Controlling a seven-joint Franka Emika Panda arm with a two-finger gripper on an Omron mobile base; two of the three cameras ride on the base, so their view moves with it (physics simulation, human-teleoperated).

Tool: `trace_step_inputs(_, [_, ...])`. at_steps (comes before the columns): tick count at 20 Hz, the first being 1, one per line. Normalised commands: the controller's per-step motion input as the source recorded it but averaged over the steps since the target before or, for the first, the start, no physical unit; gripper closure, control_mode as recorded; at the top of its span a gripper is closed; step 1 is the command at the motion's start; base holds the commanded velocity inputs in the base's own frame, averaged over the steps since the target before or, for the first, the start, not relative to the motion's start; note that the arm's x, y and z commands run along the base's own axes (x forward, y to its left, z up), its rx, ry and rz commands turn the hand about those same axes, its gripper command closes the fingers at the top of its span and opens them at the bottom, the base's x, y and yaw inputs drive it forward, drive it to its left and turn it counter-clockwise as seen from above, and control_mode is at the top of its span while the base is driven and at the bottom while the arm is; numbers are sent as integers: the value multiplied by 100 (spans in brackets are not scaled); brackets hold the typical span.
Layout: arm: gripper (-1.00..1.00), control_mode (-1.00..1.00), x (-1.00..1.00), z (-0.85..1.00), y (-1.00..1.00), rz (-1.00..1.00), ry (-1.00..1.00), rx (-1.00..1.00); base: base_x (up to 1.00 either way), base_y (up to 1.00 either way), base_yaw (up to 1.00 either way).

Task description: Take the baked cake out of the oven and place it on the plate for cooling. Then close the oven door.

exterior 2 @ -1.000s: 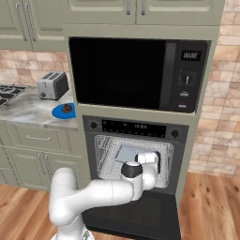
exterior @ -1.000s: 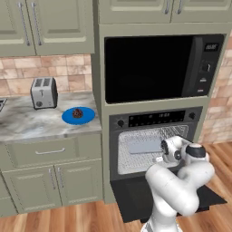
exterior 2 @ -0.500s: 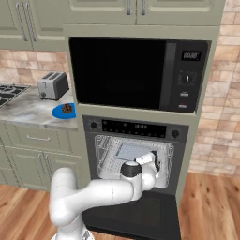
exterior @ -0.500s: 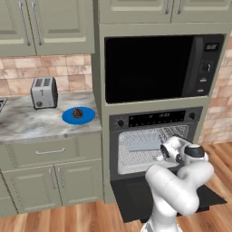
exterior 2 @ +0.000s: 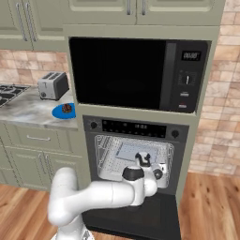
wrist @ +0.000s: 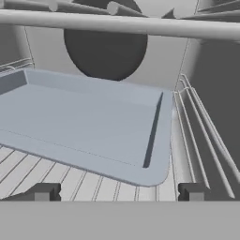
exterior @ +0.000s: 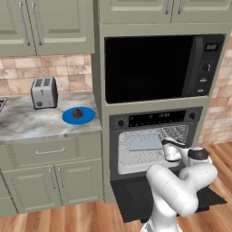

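Since the earlier frames the hand (wrist: 117,192) has drawn back a little from the oven cavity toward the front of the oven (exterior: 154,145), and its wrist has turned slightly; the rest of the kitchen looks as it did before. Now the hand stands at the mouth of the oven, just above the oven door (exterior: 165,201), which lies dropped open and flat in front of the cavity. Its two fingertips (wrist: 44,192) stand wide apart with nothing between them, so the hand is open and holds nothing.

From the hand view, a shallow grey baking tray (wrist: 84,126) rests on the wire rack (wrist: 70,180) inside the oven, and its near rounded corner comes close to the right fingertip. A dark round fan disc (wrist: 105,54) sits on the back wall behind the tray (it is partly cut by a pale bar across the top of this view).

On the marble tabletop (exterior: 31,122) to the left of the oven, the blue plate (exterior: 79,115) lies flat, and the baked cake (exterior: 78,113) sits on it, near its middle. A silver toaster (exterior: 44,92) stands behind the plate and a little to the left, well apart from it. Above the oven, the black microwave (exterior: 158,68) has its door closed.
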Motion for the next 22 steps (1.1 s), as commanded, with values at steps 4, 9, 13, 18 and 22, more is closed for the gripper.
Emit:
trace_step_inputs(4, [-100, -100, -47, 1, 0, 0, -1, 0, 0, 0, 0])
trace_step_inputs(9, [-100, -100, -53, 0, 1, 0, 0, 0, 0, 0, 0])
trace_step_inputs(13, [-100, -100, -7, 0, 21, 0, 1, 0, 0, 0, 0])
trace_step_inputs(18, [-100, -100, -28, 11, 2, 0, 2, 2, 0, 0, 0])
trace_step_inputs(22, [-100, -100, -42, 54, -8, 0, 12, 8, 0, 0, 0])
